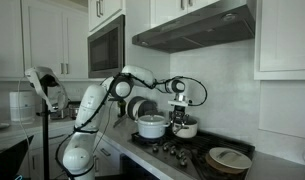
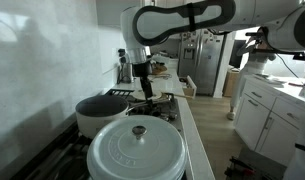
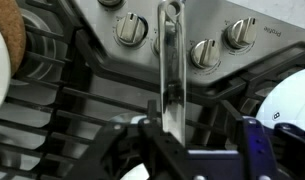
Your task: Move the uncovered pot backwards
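Tool (image 1: 179, 114) hangs released, its fingers apart astride a thin metal bar (image 3: 170, 70); the wrist view cuts off whatever the bar joins. Small pot (image 1: 186, 129) sits on the stove (image 1: 195, 152), under the tool and just beside the larger pot (image 1: 150, 127). Its inside is dark.

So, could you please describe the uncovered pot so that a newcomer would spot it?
Find the stove beneath the range hood. The uncovered pot sits just under the pincer, between a larger pale pot and a pale lid. It is the smallest, a squat silvery-white one.
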